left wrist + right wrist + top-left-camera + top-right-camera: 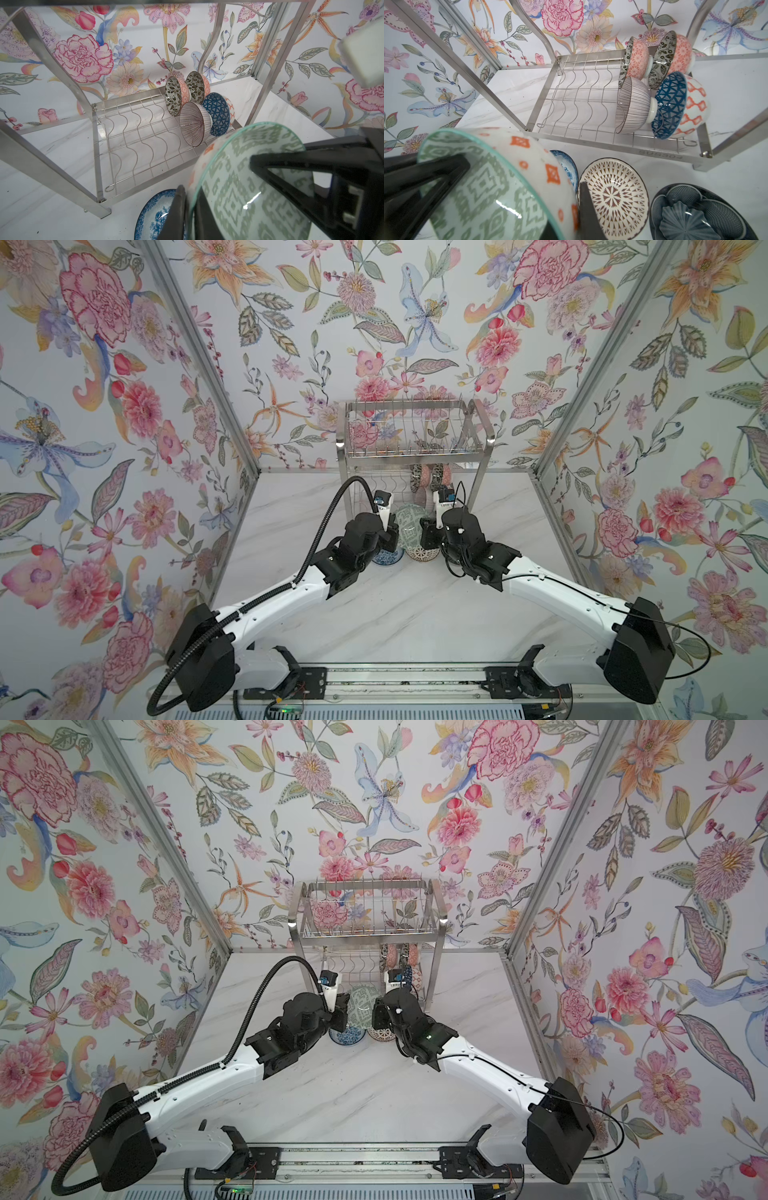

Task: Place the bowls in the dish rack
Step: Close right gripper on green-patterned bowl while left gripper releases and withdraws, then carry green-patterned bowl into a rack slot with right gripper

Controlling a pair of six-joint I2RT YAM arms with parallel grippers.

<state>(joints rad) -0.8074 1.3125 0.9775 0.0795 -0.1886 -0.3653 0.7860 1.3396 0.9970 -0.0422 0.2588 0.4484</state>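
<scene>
Right wrist, four bowls (633, 106) in dish rack (591, 141), right claw (524, 174) clamping green bowl (488, 187), left claw (216, 174) unclear

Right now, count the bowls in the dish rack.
4, on the dish rack's lower tier: two leaf-patterned bowls behind, purple-striped bowl and blue-triangle bowl in front. None looks hidden.

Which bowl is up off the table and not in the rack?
The green-patterned bowl with orange diamonds outside, gripped on edge by the right gripper; the others sit on the table or stand in the dish rack.
</scene>
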